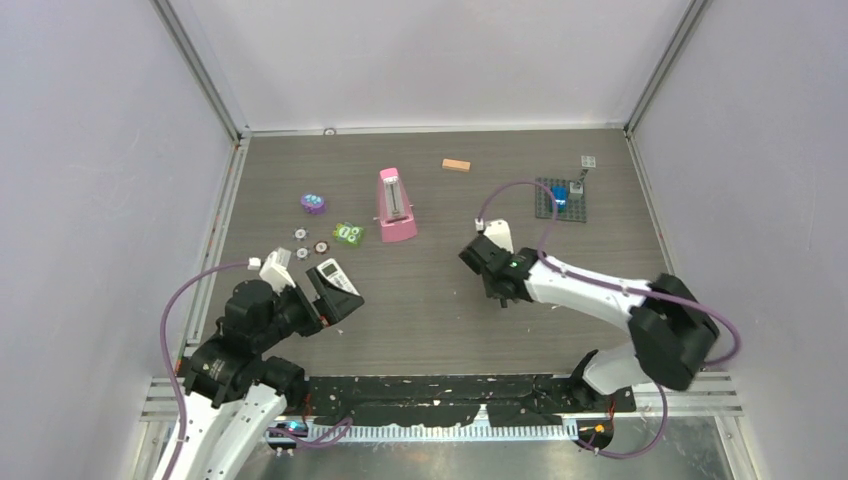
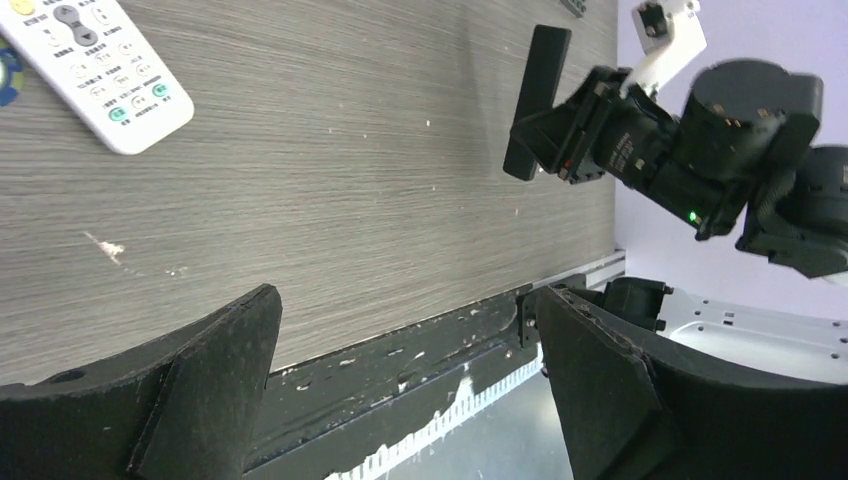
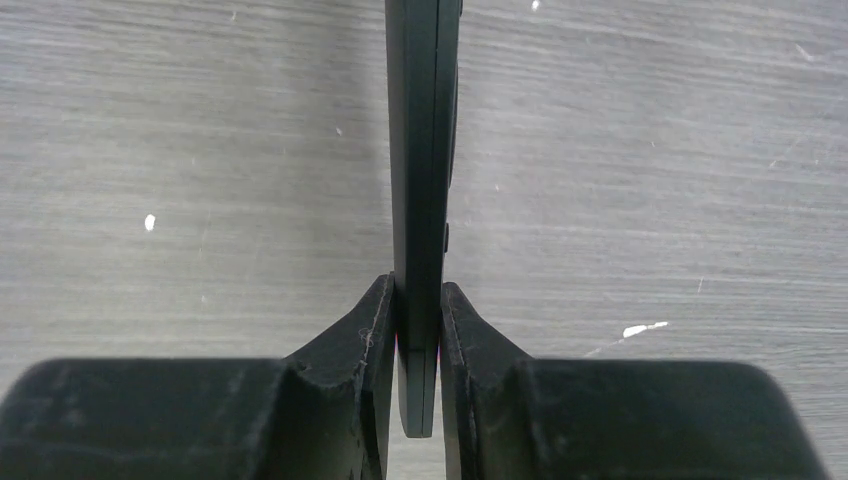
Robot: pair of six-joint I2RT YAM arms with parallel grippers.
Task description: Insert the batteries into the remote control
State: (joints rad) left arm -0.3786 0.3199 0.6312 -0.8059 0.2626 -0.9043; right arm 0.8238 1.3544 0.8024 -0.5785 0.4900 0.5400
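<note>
A white remote [image 1: 334,274] lies face up on the table's left side, just beyond my left gripper [image 1: 336,300]. It shows at the top left of the left wrist view [image 2: 95,70]. My left gripper [image 2: 405,295] is open and empty, well above the table's front left part. My right gripper [image 3: 418,290] is shut on a slim black remote [image 3: 420,150], held edge-on a little above the table. The left wrist view shows that black remote [image 2: 537,100] sticking out of the right gripper [image 1: 478,258]. No batteries show in any view.
A pink stand [image 1: 395,205] sits mid-table at the back, with an orange-tan block [image 1: 456,165] behind it. Small purple [image 1: 313,204] and green [image 1: 348,233] toys and round tokens [image 1: 321,247] lie at the left. A grey baseplate [image 1: 560,199] with a blue piece is at the back right.
</note>
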